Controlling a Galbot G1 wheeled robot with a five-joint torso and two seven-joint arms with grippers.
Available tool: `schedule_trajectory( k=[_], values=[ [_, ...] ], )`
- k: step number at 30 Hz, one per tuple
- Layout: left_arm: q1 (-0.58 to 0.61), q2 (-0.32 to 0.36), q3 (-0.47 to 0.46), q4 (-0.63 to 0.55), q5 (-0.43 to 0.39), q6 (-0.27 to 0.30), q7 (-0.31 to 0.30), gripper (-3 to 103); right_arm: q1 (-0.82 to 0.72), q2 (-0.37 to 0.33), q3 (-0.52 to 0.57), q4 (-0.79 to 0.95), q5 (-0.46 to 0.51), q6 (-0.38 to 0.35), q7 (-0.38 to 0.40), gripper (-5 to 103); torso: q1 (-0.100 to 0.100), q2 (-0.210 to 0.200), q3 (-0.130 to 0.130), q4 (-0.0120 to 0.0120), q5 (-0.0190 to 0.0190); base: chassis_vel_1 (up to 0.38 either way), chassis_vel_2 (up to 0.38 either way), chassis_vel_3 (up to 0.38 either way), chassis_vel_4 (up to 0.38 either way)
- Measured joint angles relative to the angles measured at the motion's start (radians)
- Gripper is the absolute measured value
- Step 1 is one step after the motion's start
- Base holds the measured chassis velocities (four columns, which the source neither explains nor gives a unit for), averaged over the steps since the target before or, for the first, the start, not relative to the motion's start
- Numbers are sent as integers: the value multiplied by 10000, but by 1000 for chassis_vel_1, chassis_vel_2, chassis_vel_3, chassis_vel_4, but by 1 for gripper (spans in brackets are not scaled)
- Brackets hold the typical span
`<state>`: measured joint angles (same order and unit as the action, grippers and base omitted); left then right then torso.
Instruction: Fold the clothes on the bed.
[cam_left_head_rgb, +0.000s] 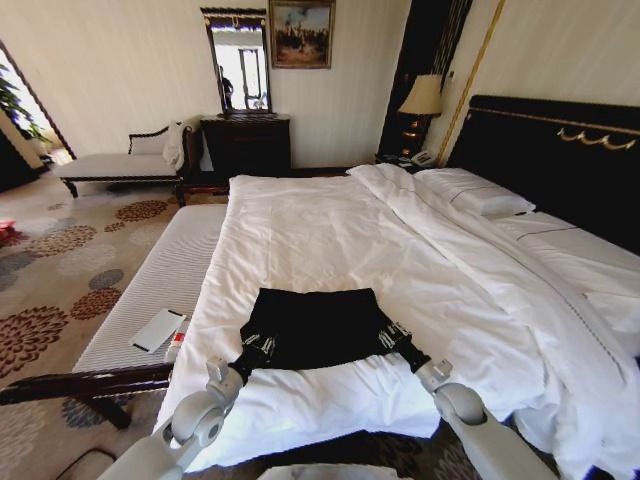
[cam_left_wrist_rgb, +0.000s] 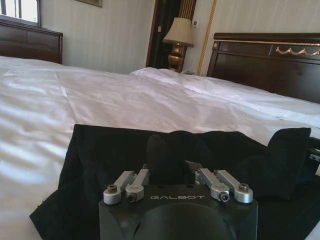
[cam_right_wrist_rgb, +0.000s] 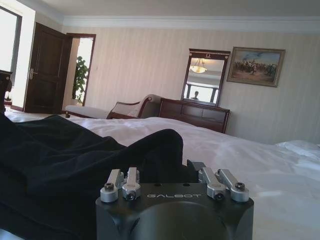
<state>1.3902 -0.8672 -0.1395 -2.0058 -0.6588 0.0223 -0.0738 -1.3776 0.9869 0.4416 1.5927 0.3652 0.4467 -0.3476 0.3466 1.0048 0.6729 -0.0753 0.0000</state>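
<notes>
Black shirt (cam_left_head_rgb: 318, 328) lies part-folded near the foot of the bed (cam_left_head_rgb: 330, 235), both arms low at its near edge. Left tool (cam_left_head_rgb: 255, 352) and right tool (cam_left_head_rgb: 392, 340) are each opening, apparently to release the cloth.

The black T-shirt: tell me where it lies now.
In the head view, the black T-shirt lies on the white duvet near the bed's foot, between the left gripper and right gripper.

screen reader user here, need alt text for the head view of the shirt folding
Two robot arms reach onto a white-duveted bed, the left gripper and right gripper at the near corners of a black T-shirt lying partly folded. A dark headboard is at right.
</notes>
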Motion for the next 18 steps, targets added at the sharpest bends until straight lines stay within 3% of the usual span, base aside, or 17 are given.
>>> schedule_trajectory(
  k=[2, 3, 5, 7, 8, 9, 11, 12, 13, 14, 16, 18],
  values=[
    [17, 11, -17, -14, 2, 0, 0, 36, -49, 5, 57, 24, -14, 37, -29, 49, 0, 0, 0, 0, 0, 0, 0, 0, 0],
    [64, 49, -62, -49, 3, 0, -2, 41, -170, 8, 199, 63, -74, 125, -120, 60, 0, 0, 0, 1, -1, 0, 0, 0, 0],
    [145, 112, -175, -119, -10, 0, -4, 52, -340, 16, 398, 80, -199, 287, -314, 65, 0, 0, 0, -1, 0, 0, 0, 0, 0],
    [175, 127, -220, -147, -21, 0, -6, 52, -377, 24, 454, 92, -215, 322, -354, 71, 0, 0, 0, -1, 1, 0, 0, 0, 0],
    [242, 145, -325, -202, -52, 0, -12, 57, -457, 46, 579, 142, -205, 369, -412, 71, 0, 0, 0, -1, 1, 0, 0, 0, 0],
    [332, 146, -494, -296, -123, 0, -22, 63, -568, 77, 739, 252, -30, 378, -444, 82, 0, 0, 0, 0, 1, 0, 0, 0, 0],
    [420, 121, -736, -426, -227, 0, -58, 74, -697, 107, 972, 449, 318, 310, -460, 87, 0, 1, 0, 0, 2, 0, 0, 0, 0],
    [420, 121, -736, -426, -227, 0, -58, 74, -697, 107, 972, 449, 318, 310, -460, 87, 0, 1, 0, 0, 2, 0, 0, 0, 0],
    [440, 103, -849, -485, -301, 11, -108, 74, -749, 109, 1077, 543, 481, 226, -470, 92, 0, 1, -1, 1, 0, 0, 0, 0, 0],
    [455, 77, -1039, -585, -457, 66, -188, 85, -867, 107, 1292, 758, 865, -114, -483, 97, 0, 0, 0, 1, 0, 0, 0, 0, 0],
    [439, 47, -1292, -725, -744, 172, -320, 90, -1025, 47, 1585, 1152, 1563, -697, -412, 100, 0, 0, 0, -1, 1, 0, 0, 0, 0],
    [427, 43, -1339, -749, -820, 207, -359, 95, -1051, 15, 1645, 1227, 1709, -803, -364, 100, 0, 0, 0, -1, 1, 0, 0, 0, 0]
  ],
)
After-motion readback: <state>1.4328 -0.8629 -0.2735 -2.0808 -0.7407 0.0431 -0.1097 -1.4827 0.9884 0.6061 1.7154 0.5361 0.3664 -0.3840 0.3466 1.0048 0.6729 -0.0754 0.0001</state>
